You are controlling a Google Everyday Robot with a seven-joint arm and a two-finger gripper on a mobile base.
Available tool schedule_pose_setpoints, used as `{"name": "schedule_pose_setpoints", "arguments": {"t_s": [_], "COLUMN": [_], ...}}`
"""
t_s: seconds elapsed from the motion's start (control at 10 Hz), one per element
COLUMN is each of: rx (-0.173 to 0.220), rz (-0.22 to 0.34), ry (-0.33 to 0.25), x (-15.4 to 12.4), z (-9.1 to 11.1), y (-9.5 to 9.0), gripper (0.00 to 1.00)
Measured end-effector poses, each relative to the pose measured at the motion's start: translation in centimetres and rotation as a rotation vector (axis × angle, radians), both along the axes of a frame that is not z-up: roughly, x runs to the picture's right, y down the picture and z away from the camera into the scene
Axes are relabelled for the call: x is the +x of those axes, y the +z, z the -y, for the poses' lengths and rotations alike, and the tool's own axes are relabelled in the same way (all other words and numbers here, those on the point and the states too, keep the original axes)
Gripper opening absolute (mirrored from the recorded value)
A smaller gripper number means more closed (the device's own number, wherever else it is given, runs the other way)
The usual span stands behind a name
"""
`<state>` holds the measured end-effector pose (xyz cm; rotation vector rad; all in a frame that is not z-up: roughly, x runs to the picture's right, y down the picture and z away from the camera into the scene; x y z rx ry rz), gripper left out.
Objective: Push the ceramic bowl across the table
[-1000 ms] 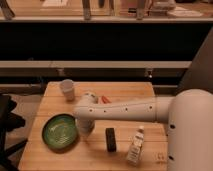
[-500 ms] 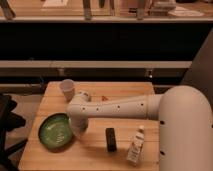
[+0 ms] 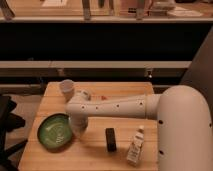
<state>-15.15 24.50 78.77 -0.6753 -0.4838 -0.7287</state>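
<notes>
The ceramic bowl point(image 3: 54, 132), wide, shallow and green with a darker rim, sits near the front left corner of the light wooden table point(image 3: 125, 122). My white arm reaches in from the right and bends down at its left end. There my gripper point(image 3: 76, 130) stands shut against the bowl's right rim, low over the tabletop. It holds nothing. The arm's end hides part of the bowl's right edge.
A small white cup point(image 3: 67, 88) stands at the back left of the table. A small red item point(image 3: 103, 97) lies behind the arm. A black block point(image 3: 110, 139) and a white bottle point(image 3: 135, 146) are at the front. Dark shelving runs behind.
My arm has moved slightly left, and the bowl has slid a little to the left with the gripper against its rim.
</notes>
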Motion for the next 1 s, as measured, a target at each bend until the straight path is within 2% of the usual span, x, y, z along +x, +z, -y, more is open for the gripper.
{"name": "schedule_pose_setpoints", "arguments": {"t_s": [1.0], "rx": [-0.008], "rz": [-0.007], "ry": [-0.009], "x": [-0.08], "z": [0.42], "y": [0.38], "gripper": [0.02]}}
